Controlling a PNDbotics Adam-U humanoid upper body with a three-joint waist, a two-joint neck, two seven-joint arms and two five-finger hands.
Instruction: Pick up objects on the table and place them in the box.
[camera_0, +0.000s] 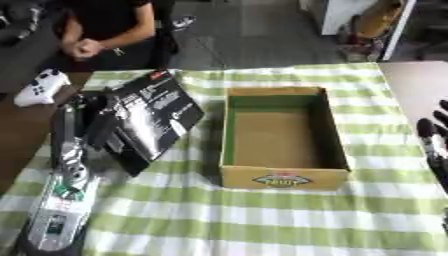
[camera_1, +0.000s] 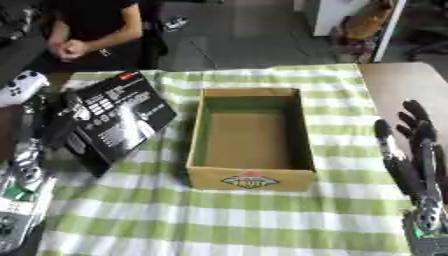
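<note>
A flat black package with white print (camera_0: 156, 116) is held tilted above the left of the checked cloth, its right edge close to the cardboard box (camera_0: 282, 178). My left hand (camera_0: 94, 119) is at the package's left edge with fingers curled round it. The box stands open in the middle, with nothing visible inside it. At the right edge my right hand (camera_1: 411, 150) rests open, fingers pointing up, apart from the box.
A white game controller (camera_0: 39, 87) lies on the bare brown table beyond the cloth's left edge. A person sits at the far left edge with hands clasped. Green and white cloth (camera_0: 245, 220) stretches in front of the box.
</note>
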